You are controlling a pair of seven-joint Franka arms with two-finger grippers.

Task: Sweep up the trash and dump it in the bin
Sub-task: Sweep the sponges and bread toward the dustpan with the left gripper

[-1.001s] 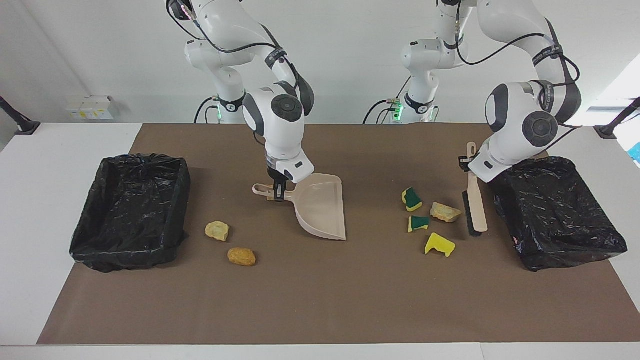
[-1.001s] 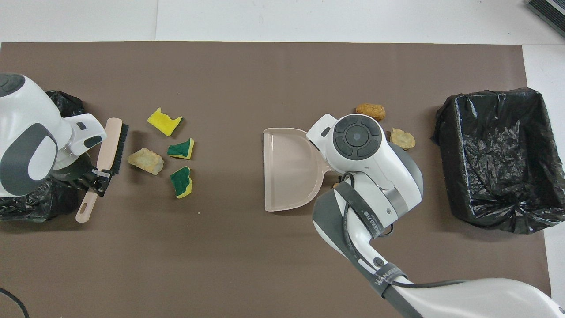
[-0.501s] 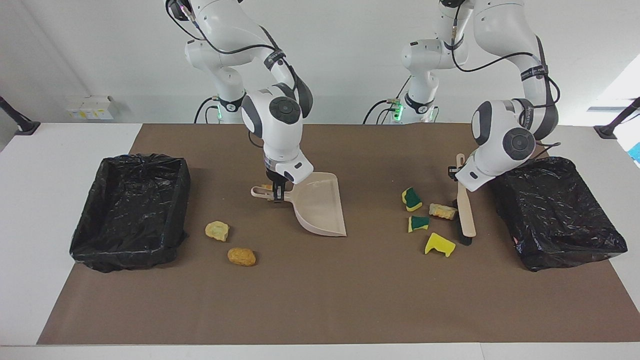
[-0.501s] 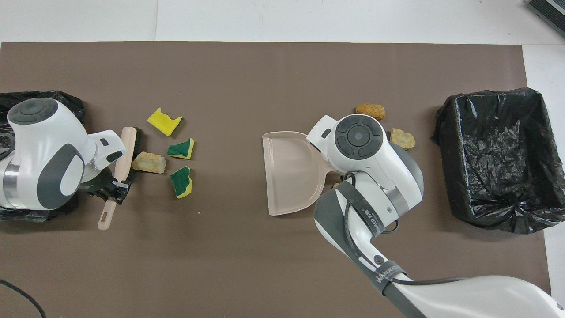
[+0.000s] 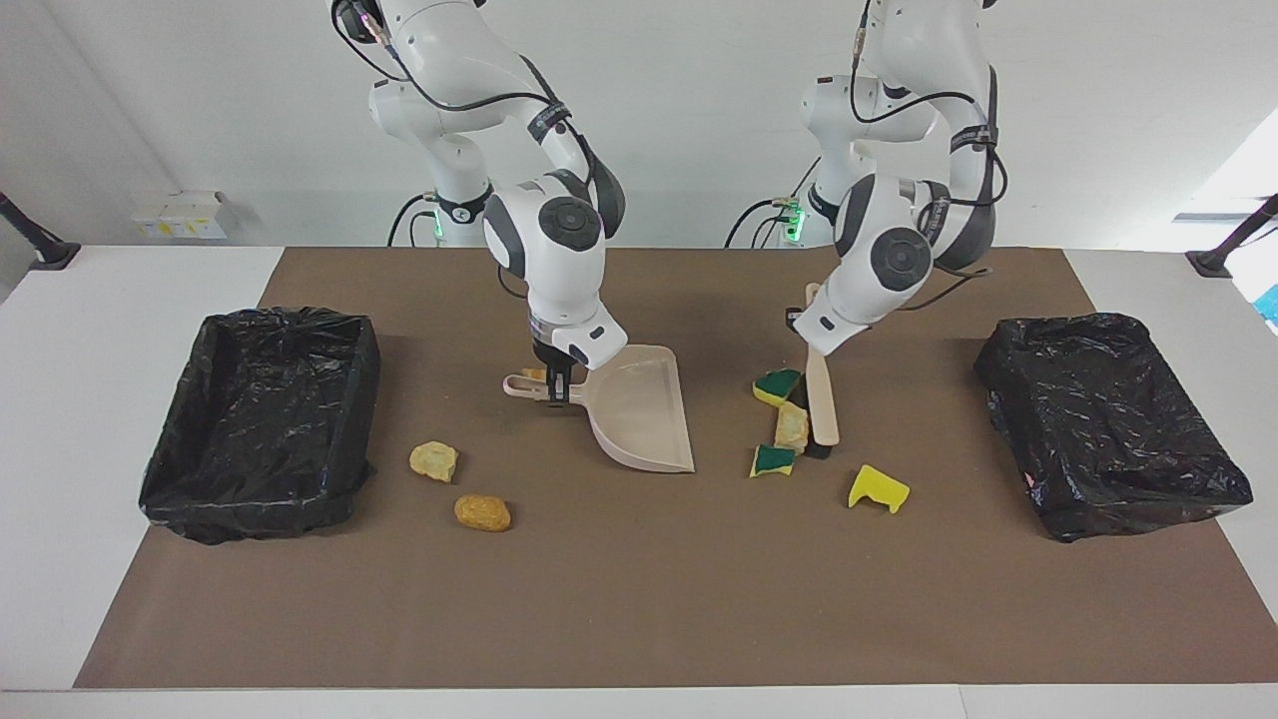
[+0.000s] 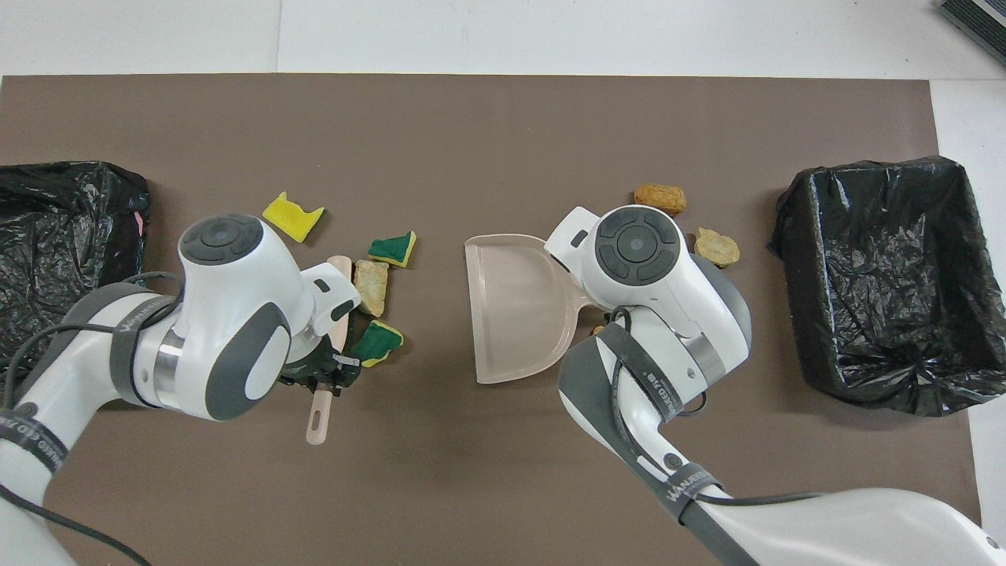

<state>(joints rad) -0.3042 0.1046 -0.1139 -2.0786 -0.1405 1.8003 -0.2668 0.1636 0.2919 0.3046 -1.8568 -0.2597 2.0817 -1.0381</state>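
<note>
**Brush against scraps, dustpan waiting mid-mat**

Brown mat (image 5: 639,599) covers most of a white table, with a wide bare strip along the edge farthest from the robots. Crinkly black-bagged bins sit at both ends: one (image 5: 262,419) at the right arm's end, one (image 5: 1108,419) at the left arm's end.

Left gripper (image 5: 807,322) is clamped on the handle of a beige brush (image 5: 823,399) with dark bristles. Brush lies on the mat, bristle side touching a tan crusty chunk (image 5: 792,426). Two green-and-yellow sponge pieces sit next to it, one (image 5: 776,385) nearer the robots, one (image 5: 773,460) farther. A yellow notched sponge piece (image 5: 879,488) lies apart, toward the left arm's end and clear of the brush.

Right gripper (image 5: 557,384) is closed on the handle of a smooth beige plastic dustpan (image 5: 639,409), whose mouth edge faces the sponge group across a bare gap of mat.

Two more chunks, one pale and rough (image 5: 433,460), one rounded orange (image 5: 482,512), lie between dustpan and the right arm's bin, untouched. A small orange bit (image 5: 536,374) peeks out by the dustpan handle.
</note>
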